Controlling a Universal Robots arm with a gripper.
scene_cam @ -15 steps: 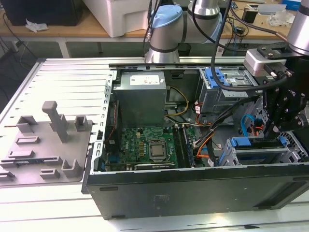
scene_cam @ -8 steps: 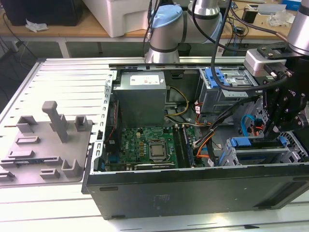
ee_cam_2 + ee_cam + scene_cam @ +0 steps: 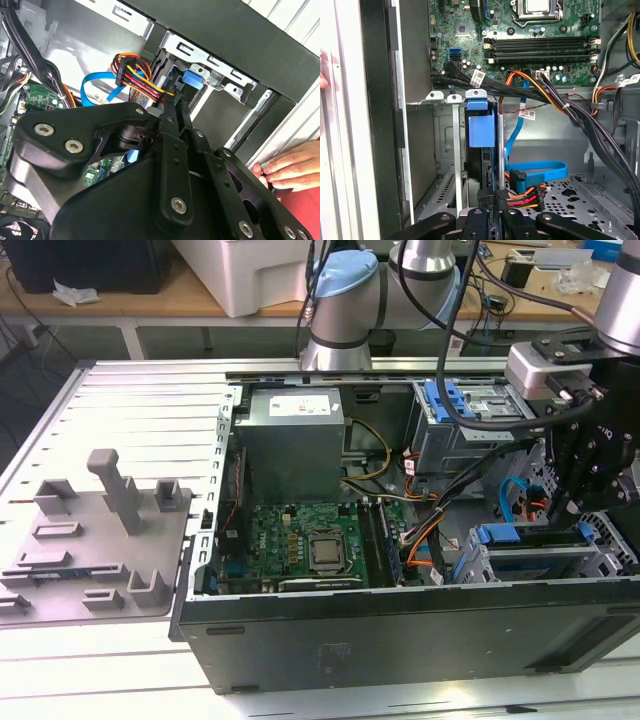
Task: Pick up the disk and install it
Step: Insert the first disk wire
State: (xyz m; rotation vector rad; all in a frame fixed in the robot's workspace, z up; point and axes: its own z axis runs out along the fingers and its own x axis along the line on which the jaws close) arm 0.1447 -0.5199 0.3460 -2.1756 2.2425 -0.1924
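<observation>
From where I stood, the work was at the installing step. The gripper [image 3: 490, 214] was closed on the disk [image 3: 481, 130], which stood on its edge, partly inside a slot of the drive cage [image 3: 446, 150] (its blue carrier showed at the slot's mouth). I judged that seating it fully called for a straight push along the slot, with care for the power cables [image 3: 522, 197] just beside. A person's hand [image 3: 285, 167] was over the table, clear of the case.
</observation>
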